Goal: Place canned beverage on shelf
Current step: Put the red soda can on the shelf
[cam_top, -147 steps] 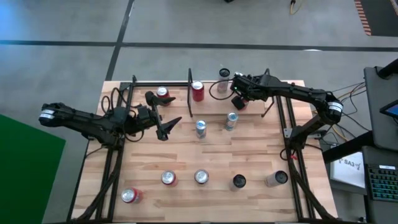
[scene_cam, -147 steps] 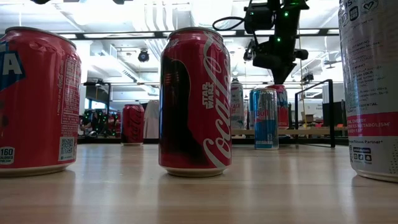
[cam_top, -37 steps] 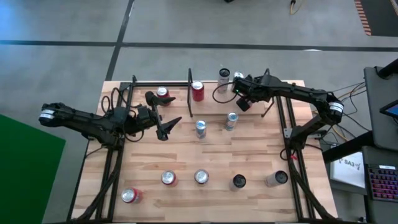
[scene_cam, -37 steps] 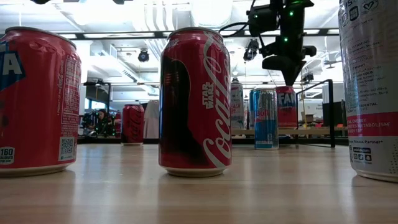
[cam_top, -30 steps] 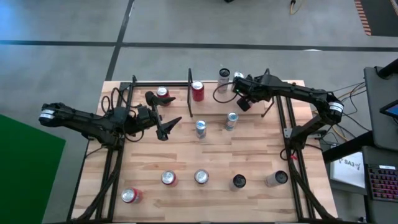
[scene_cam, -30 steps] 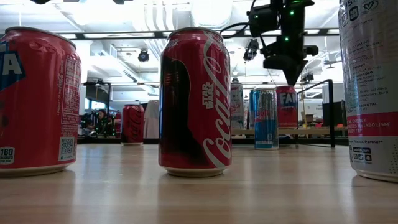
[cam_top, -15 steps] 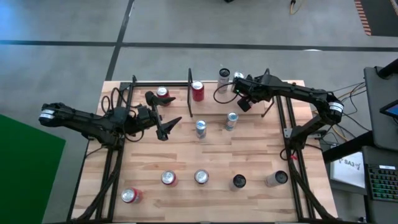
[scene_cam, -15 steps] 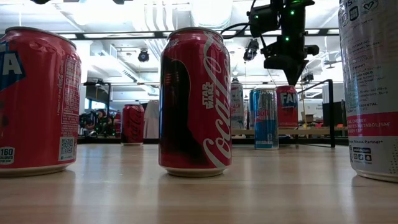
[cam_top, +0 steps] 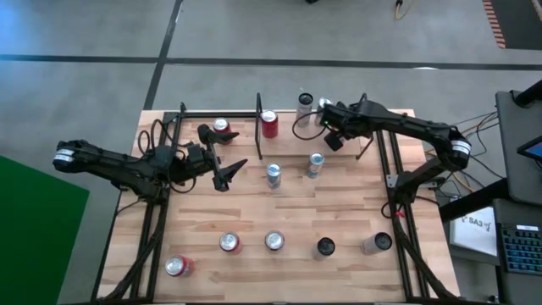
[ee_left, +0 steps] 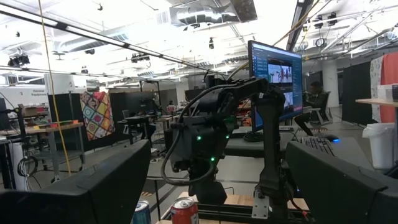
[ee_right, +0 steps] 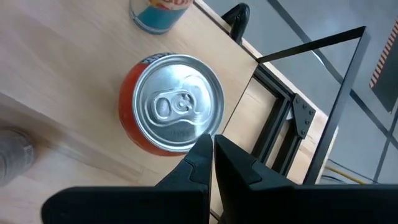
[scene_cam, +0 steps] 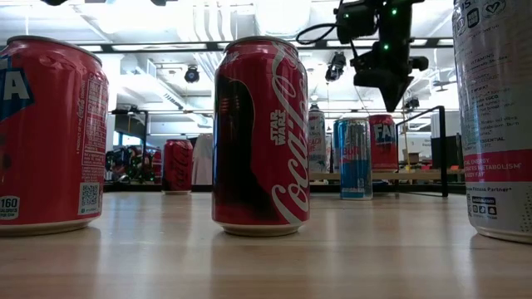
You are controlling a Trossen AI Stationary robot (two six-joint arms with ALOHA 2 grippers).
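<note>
An orange can (ee_right: 171,102) with a silver top stands upright on its base on the light-wood board (scene_cam: 411,175) of the shelf, inside the shelf's thin black rails (ee_right: 311,43). In the low view this can (scene_cam: 382,143) shows behind a blue and silver can (scene_cam: 356,158). My right gripper (ee_right: 211,146) is shut. It points steeply down and hangs just above the orange can's top (scene_cam: 392,106), a little off its middle. My left gripper (cam_top: 229,174) waits open above the table's left half, and its two fingers frame the left wrist view (ee_left: 217,186).
Another can (cam_top: 305,103) stands just left of the orange one. Two red cans (cam_top: 269,124) (cam_top: 221,127) stand at the far left. Two silver-blue cans (cam_top: 273,175) (cam_top: 315,163) stand mid-table. Several cans (cam_top: 273,241) line the near edge.
</note>
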